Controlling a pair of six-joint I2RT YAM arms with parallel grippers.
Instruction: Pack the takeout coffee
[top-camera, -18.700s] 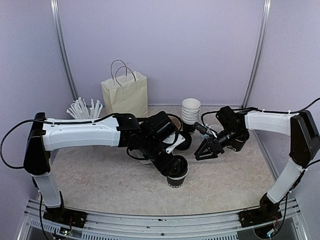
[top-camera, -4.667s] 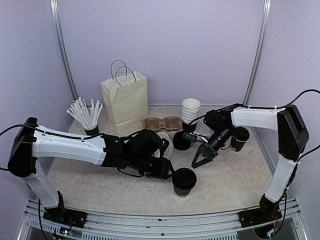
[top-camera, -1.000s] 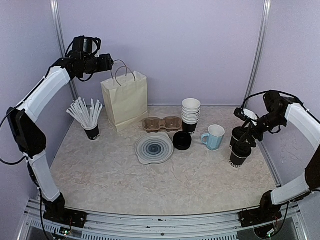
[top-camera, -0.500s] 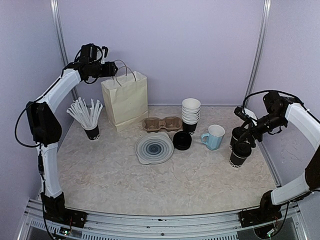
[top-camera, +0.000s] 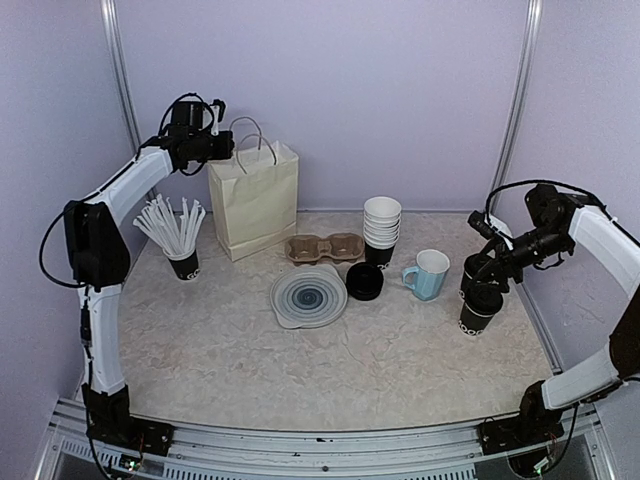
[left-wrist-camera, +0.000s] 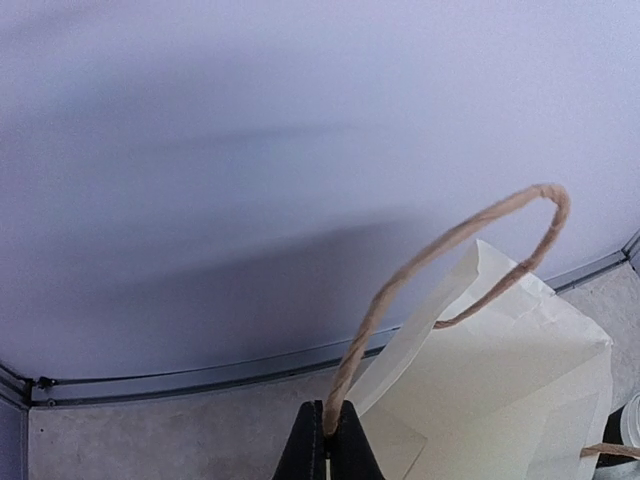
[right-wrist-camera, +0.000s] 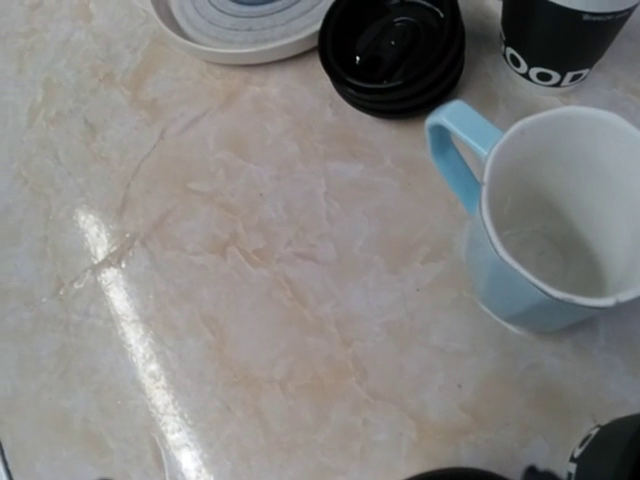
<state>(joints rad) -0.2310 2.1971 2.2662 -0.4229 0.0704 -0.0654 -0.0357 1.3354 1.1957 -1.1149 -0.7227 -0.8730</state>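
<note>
left gripper (left-wrist-camera: 325, 442) pinched tight on bag handle (left-wrist-camera: 440, 235) | right gripper (top-camera: 488, 283) just over coffee (top-camera: 477, 314), far right beside mug (top-camera: 430, 275) — spread open, hold: cannot tell | next: clasp it mid-wall, lift upright — pull bag (top-camera: 255, 205) mouth wide.

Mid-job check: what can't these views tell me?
- Right gripper, top view: too small, dark against the black lidded paper cup; grip unclear.
- Right wrist view: only dark slivers at the bottom edge; gripper or cup, unclear.
- Cream paper bag: inside hidden by its own walls, top and left wrist views.
</note>
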